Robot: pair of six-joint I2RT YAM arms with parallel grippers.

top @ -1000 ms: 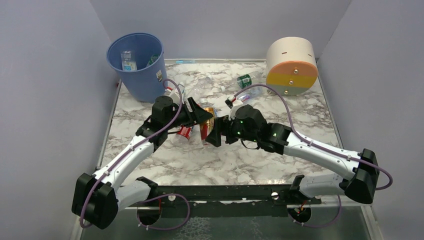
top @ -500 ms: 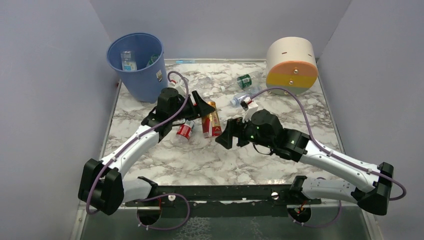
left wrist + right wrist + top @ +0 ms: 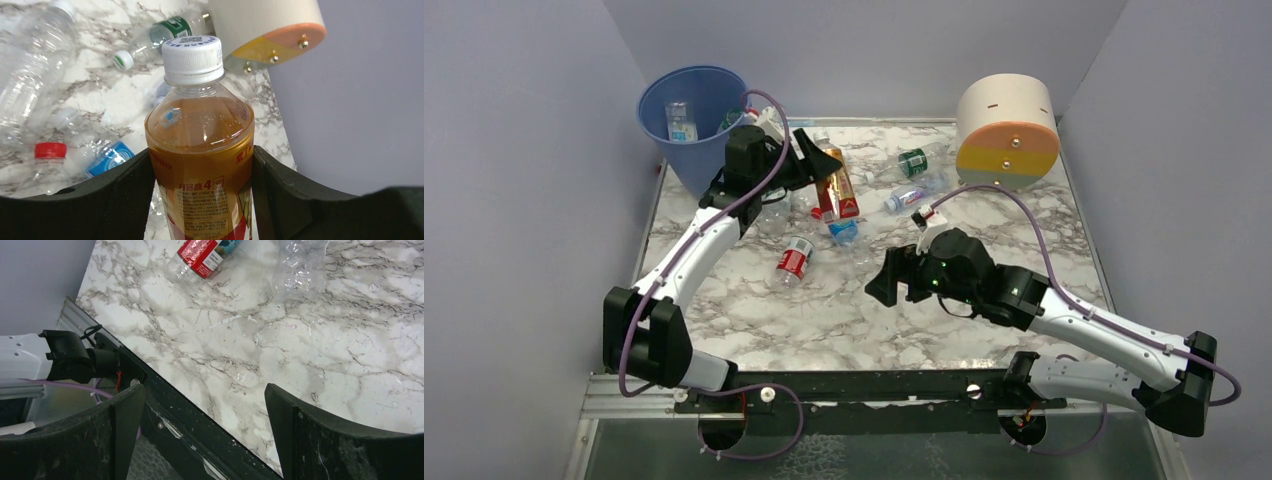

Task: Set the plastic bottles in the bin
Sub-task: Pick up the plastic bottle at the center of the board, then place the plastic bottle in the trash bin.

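My left gripper (image 3: 821,172) is shut on the amber bottle (image 3: 834,187) with the red label and white cap, held in the air just right of the blue bin (image 3: 686,125); the left wrist view shows the bottle (image 3: 202,150) clamped between both jaws. The bin holds some bottles (image 3: 681,122). My right gripper (image 3: 886,283) is open and empty over the table's middle, and its wrist view (image 3: 205,425) shows only marble and the front rail between the jaws. Loose bottles lie on the table: a red-labelled one (image 3: 794,259), a blue-labelled one (image 3: 843,229), a green-labelled one (image 3: 913,161).
The cream-orange-yellow drum (image 3: 1007,130) stands at the back right. Clear crushed bottles (image 3: 839,165) lie near the back wall. Grey walls close in the table on three sides. The black front rail (image 3: 165,405) runs along the near edge.
My left arm has lifted the amber bottle and carried it back and left toward the bin. My right gripper has stayed open and moved a little to the right.
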